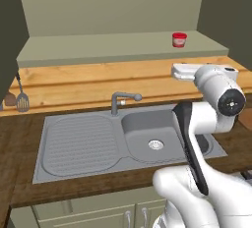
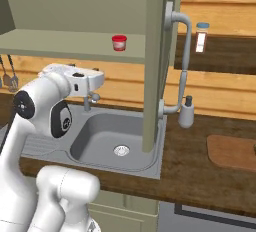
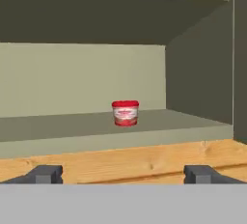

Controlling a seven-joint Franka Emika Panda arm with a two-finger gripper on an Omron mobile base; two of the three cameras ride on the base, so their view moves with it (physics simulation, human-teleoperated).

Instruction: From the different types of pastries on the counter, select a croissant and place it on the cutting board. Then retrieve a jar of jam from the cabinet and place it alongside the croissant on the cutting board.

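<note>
The jar of jam (image 3: 125, 113), small and red with a whitish band, stands upright on the pale shelf of the open cabinet (image 3: 87, 136). My gripper (image 3: 124, 175) faces it from some way off, level with the shelf edge and open wide, nothing between its fingertips (image 3: 46, 174). From the base cameras the jar (image 1: 179, 40) (image 2: 119, 42) sits on the shelf above the sink, and my white hand (image 1: 183, 71) is below and in front of it. The cutting board (image 2: 232, 152) lies on the dark wooden counter (image 2: 200, 176) at the far right. The croissant and the other pastries are out of view.
A grey single-bowl sink (image 1: 147, 138) with a draining board and a faucet (image 1: 120, 101) lies under the arm. The open cabinet door (image 2: 155, 61) stands edge-on right of the sink. A soap dispenser (image 2: 186, 113) and a blue-capped shaker (image 2: 201, 37) are beyond it. A spatula (image 1: 22, 99) hangs at left.
</note>
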